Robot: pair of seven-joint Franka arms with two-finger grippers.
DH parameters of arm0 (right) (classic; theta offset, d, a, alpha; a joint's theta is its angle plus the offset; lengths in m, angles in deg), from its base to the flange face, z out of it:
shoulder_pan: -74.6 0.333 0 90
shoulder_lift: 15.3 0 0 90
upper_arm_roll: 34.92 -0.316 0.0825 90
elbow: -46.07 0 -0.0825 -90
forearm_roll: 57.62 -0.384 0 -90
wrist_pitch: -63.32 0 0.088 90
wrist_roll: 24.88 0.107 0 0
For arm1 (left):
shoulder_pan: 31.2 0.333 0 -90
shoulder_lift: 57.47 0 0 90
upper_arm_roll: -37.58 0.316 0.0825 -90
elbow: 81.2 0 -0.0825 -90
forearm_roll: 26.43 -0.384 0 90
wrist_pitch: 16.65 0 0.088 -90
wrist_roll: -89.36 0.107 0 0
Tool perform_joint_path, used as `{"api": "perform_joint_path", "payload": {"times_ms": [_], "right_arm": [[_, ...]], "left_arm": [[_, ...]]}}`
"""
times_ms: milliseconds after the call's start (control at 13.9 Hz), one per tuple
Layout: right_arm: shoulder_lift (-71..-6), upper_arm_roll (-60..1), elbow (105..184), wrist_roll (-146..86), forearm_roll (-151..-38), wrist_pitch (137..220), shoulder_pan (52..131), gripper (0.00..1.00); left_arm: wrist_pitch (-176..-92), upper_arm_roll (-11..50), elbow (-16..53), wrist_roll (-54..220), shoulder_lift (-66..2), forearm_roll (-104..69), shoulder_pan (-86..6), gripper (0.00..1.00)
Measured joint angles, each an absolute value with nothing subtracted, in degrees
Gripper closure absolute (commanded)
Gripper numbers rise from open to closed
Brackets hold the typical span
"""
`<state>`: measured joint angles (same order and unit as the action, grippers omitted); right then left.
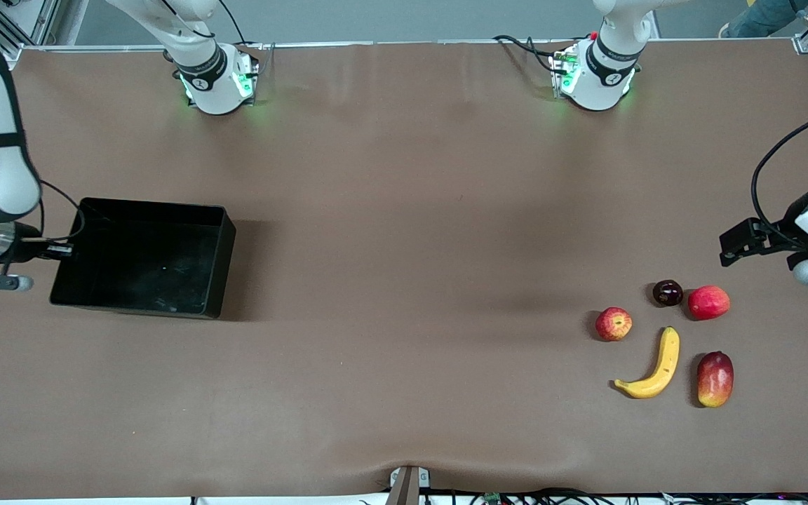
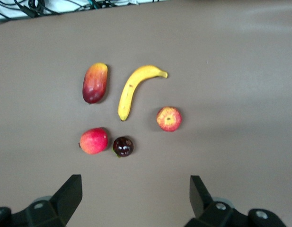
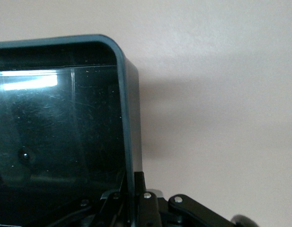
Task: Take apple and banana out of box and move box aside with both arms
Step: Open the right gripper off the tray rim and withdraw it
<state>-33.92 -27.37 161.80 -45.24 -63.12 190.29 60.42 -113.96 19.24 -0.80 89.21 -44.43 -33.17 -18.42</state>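
Right gripper [image 3: 136,198] is clamped tight on the wall of the black bin [image 1: 218,259], which is held up off the brown surface [image 1: 404,280] at the right arm's end. Left gripper [image 2: 134,191] hangs wide open with nothing in it, over the fruit cluster at the left arm's end. The banana [image 1: 656,368], yellow and curved, lies just beside the apple [image 1: 614,324], which is red with yellow streaks. Around them: a dark plum-like fruit [image 1: 668,292], a red peach-like fruit [image 1: 709,302] and a red-yellow mango [image 1: 715,379], all apart. Bin's glossy, low-walled, nothing in it.
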Motion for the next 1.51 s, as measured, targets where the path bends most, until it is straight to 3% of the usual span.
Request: {"api": "perform_joint_path", "payload": {"times_ms": [72,216,432,649,1153,1514], "right_arm": [[-34.51,-27.41,163.56,-45.59,-63.09,192.75,60.22,1.0],[-36.02,-27.59,164.43,-45.66,-63.07,194.49,60.21,0.01],[-36.46,-27.64,162.88,-45.81,-63.11,193.64,60.13,0.0],[-36.3,-28.52,154.99,-46.23,-63.16,184.93,60.36,0.0],[-36.31,-29.55,125.93,-45.56,-63.18,162.28,69.57,0.0],[-33.09,-30.0,120.13,-30.58,-63.22,146.23,72.84,0.0]], "left_arm": [[-113.49,19.46,-0.03,88.84,-44.97,-33.14,-19.08,0.0],[-113.79,21.38,2.9,86.57,-46.98,-33.13,-22.19,0.0],[-116.46,26.77,8.45,85.13,-50.9,-32.76,-28.54,0.0],[-117.14,31.44,11.38,85.98,-53.45,-29.5,-31.13,0.0],[-117.94,31.98,14.76,86.22,-55.94,-28.95,-31.4,0.0],[-118.72,31.77,15.71,86.0,-55.9,-28.95,-31.9,0.0]]}}
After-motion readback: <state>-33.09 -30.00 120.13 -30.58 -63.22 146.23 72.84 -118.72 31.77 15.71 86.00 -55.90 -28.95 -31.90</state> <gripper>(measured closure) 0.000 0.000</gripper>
